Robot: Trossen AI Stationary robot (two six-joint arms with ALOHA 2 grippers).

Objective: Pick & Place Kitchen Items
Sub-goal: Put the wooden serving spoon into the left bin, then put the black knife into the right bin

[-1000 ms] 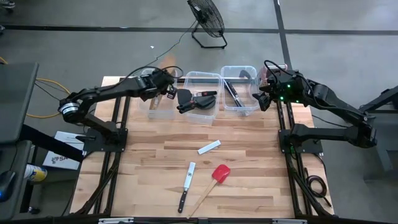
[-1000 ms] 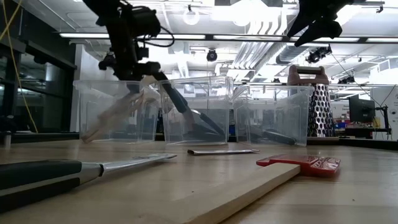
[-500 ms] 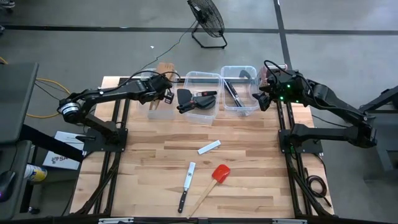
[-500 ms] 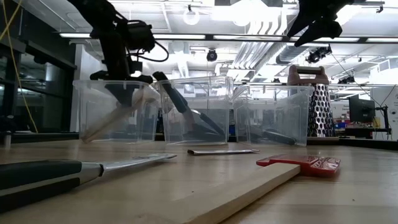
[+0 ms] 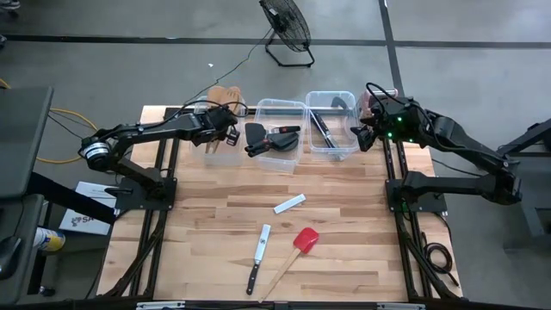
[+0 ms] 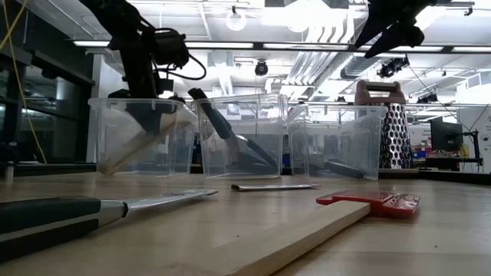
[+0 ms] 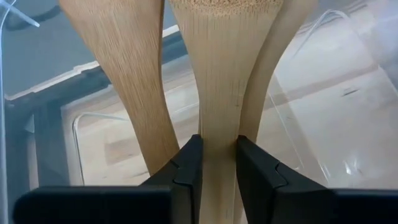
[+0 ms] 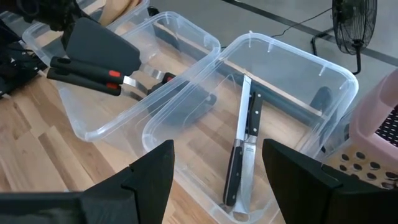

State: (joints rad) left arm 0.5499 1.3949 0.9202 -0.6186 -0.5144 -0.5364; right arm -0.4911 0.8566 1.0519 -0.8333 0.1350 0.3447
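Note:
My left gripper [image 5: 222, 127] is down in the left clear bin [image 5: 213, 155], shut on a pale wooden spatula [image 7: 224, 74]. Two more wooden utensils [image 7: 130, 81] stand close beside it, and their heads [image 5: 225, 93] reach past the bin's far wall. In the low view they lean slanted inside the bin [image 6: 142, 142]. My right gripper [image 8: 217, 186] hangs open above the right bin [image 5: 331, 151], which holds black-handled knives [image 8: 242, 155]. The middle bin [image 5: 277, 159] holds black turners [image 8: 99, 46]. A knife [image 5: 258, 257], a red-headed spatula [image 5: 297, 248] and a small pale blade [image 5: 289, 203] lie on the table. My left gripper pinches the wooden spatula's narrow neck [image 7: 219, 155] between its two fingers [image 7: 189, 165], just below where it widens into the head. The fingers slant down toward the far side and lie along the spatula. Its head stands out ahead of the fingers, beside the other wooden utensils.
A metal box grater [image 6: 393, 126] stands at the far right behind the right bin. A floor fan [image 5: 286, 26] is beyond the table's far edge. The wooden tabletop [image 5: 344, 224] between the bins and the near edge carries only the three loose utensils.
My left gripper has sunk into the left bin with the wooden spatula and drawn a little toward the table's left edge, staying shut on it. The spatula now lies lower among the other wooden utensils.

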